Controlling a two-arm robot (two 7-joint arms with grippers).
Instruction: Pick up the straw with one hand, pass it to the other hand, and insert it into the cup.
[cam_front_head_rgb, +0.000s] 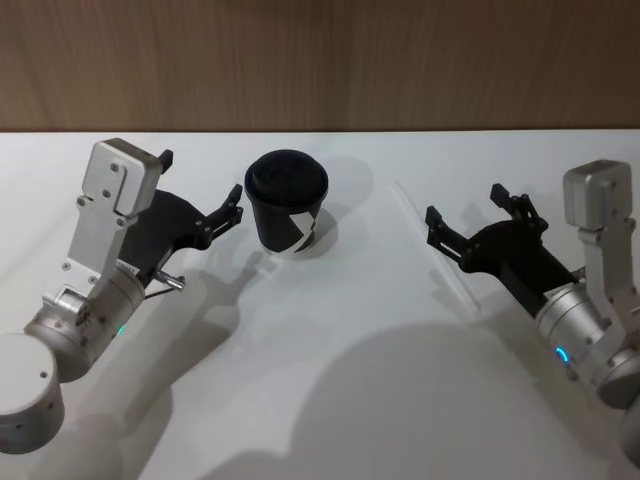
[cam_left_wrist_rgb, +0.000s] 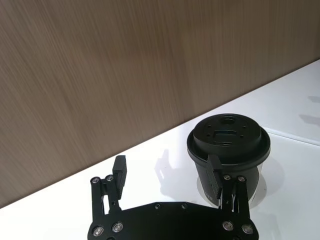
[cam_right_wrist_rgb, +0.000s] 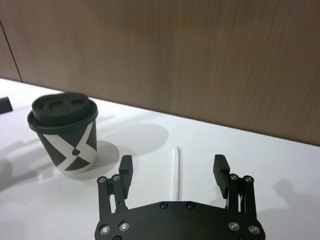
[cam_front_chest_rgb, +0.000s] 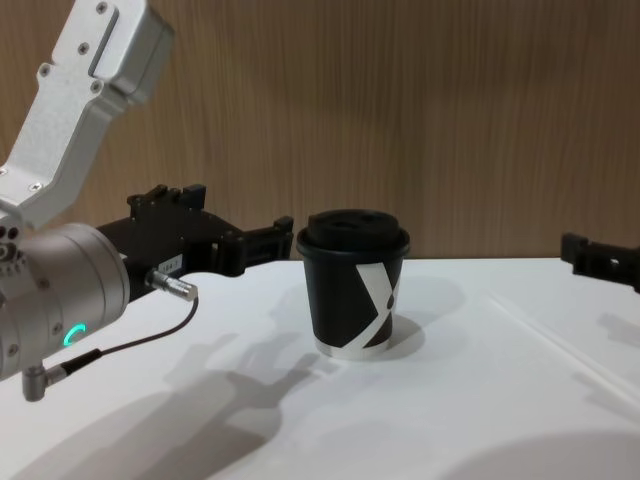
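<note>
We are holding our right gripper (cam_front_head_rgb: 463, 203) spread open with nothing in it, at the right of the surface (cam_front_head_rgb: 330, 380). It is hovering just over the straw (cam_right_wrist_rgb: 176, 172), which is lying flat on the surface and running from far to near. From the right wrist, the straw is sitting between the two open fingers, so we are lining up for the grasp, but we are not yet closing on it.

Our left gripper (cam_front_head_rgb: 201, 176) is also open and empty, waiting just to the left of the cup (cam_front_head_rgb: 288, 200). One fingertip is coming so close to the lid that we cannot tell whether it is touching.

The cup is standing upright at the far middle of the surface, lid on, well apart from the straw.

We are judging the task as barely begun: the pick-up, the handover and the insertion are all remaining.
</note>
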